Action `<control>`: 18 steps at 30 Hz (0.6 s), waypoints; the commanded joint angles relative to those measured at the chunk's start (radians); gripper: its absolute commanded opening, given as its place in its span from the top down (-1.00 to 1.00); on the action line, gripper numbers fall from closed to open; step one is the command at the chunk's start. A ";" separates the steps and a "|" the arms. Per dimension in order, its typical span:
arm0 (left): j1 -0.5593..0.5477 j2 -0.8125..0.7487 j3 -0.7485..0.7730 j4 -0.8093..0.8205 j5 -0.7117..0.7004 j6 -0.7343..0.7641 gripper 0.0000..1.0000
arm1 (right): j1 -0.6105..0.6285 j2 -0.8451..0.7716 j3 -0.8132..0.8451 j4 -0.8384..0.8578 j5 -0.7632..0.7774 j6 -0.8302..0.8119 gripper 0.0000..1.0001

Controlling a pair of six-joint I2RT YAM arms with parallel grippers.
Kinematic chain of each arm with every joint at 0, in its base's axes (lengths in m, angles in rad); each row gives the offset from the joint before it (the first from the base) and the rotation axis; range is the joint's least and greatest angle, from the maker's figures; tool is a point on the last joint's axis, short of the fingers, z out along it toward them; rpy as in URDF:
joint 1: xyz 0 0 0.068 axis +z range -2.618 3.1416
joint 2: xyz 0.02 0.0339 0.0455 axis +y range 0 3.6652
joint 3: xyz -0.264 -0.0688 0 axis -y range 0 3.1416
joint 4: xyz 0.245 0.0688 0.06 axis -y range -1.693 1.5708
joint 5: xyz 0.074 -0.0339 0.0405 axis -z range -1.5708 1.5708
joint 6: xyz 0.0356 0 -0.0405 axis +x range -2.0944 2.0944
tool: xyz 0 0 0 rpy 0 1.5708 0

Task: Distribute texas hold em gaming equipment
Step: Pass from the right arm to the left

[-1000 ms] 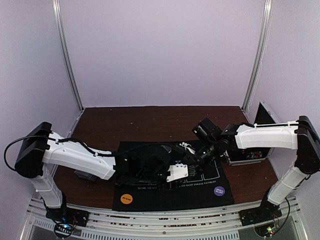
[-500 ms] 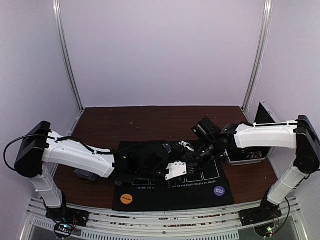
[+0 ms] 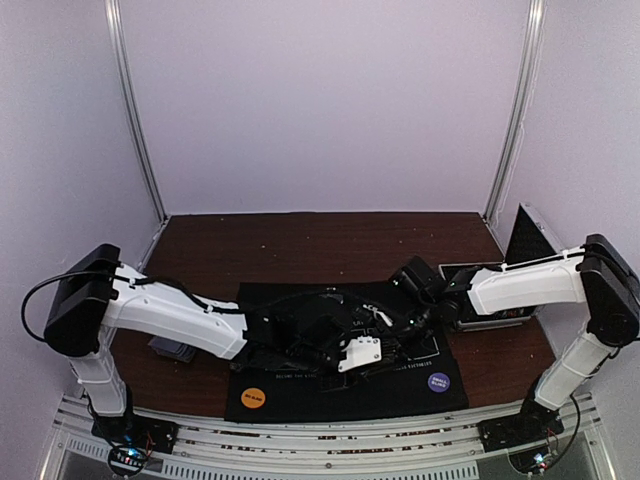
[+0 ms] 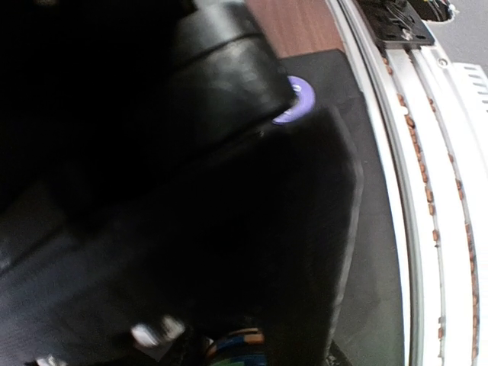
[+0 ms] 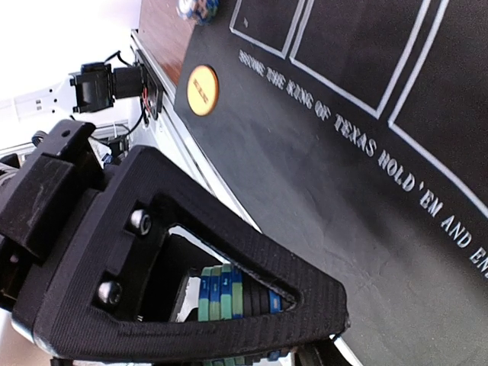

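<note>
Both grippers meet low over the middle of the black mat. My right gripper is shut on a small striped chip stack of blue, green and black chips, seen between its black fingers. My left gripper sits right beside it. The left wrist view is mostly dark, with a striped chip stack at its bottom edge, so its jaws are unclear. The orange disc and the purple disc lie on the mat's near corners. Another chip stack stands beyond the mat's outlines.
The silver case stands open at the right of the mat, behind my right arm. A flat grey thing lies on the brown table under my left arm. White rails run along the near edge.
My right arm has dropped and its gripper has moved down and slightly right over the mat. My left gripper has shifted slightly right towards it.
</note>
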 commanded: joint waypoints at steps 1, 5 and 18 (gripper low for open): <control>-0.025 0.079 0.064 -0.149 0.034 -0.090 1.00 | 0.036 0.043 -0.067 0.030 0.109 0.030 1.00; -0.033 0.157 0.098 -0.187 0.053 -0.126 1.00 | 0.036 0.103 -0.076 0.042 0.115 0.002 1.00; -0.033 0.259 0.149 -0.291 0.067 -0.115 1.00 | 0.028 0.237 -0.008 -0.008 0.155 -0.069 0.83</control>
